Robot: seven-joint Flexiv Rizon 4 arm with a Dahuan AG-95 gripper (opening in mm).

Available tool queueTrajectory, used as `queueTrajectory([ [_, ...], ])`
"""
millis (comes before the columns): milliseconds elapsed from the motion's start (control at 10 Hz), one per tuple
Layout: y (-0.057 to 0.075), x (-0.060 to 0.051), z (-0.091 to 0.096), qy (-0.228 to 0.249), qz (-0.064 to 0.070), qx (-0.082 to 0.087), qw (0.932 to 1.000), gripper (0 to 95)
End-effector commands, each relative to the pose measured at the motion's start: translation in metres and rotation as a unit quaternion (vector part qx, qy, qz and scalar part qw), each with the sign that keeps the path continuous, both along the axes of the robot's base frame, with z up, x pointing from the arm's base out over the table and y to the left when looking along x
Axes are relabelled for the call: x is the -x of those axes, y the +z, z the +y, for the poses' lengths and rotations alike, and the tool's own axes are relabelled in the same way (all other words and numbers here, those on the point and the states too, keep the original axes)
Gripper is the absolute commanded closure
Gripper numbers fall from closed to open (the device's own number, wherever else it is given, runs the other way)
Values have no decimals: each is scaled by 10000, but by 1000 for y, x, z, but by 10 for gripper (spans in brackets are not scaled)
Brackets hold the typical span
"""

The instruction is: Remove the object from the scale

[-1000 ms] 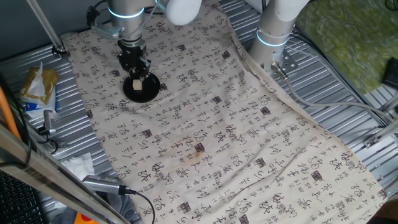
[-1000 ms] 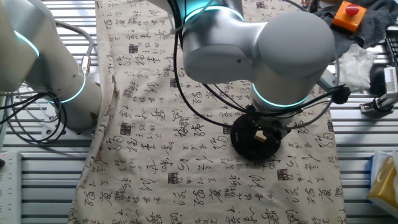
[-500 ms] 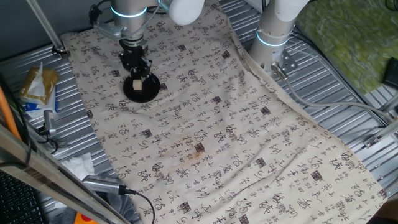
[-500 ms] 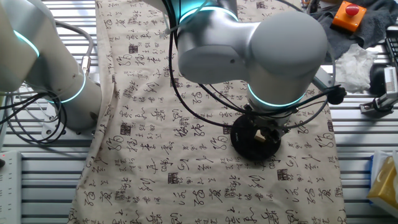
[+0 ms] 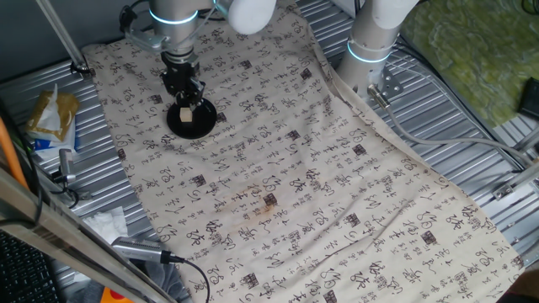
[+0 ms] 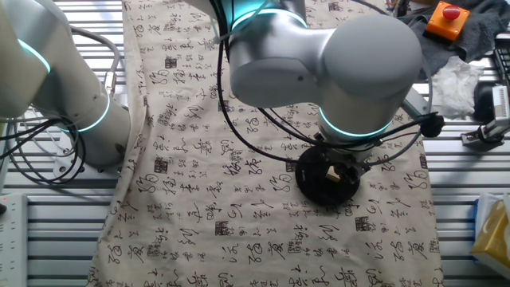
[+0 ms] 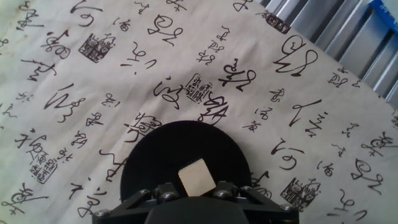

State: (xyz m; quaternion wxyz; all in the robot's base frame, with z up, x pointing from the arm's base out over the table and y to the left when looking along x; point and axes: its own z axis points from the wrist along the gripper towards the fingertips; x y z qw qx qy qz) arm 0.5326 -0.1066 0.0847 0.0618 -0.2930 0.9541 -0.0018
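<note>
gripper: hung right over the cube, fingers were apart
cube: sat on the scale
surface: cloth-covered

End effector stayed still above cube on scale.

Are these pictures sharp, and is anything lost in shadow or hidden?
Hand view: sharp; the pale cube stands out on the black disc. One fixed view: even light, the cube small. The other fixed view: the black gripper hides part of the disc.
</note>
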Motion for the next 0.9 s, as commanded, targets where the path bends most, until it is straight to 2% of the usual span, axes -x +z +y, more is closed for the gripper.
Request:
queueTrajectory([
  [100,0,0,0,-37,-10,-23,10000,570],
  [400,0,0,0,-93,7,-33,10000,570],
  [600,0,0,0,-76,126,10,9999,570],
  [900,0,0,0,23,146,-12,9999,570],
])
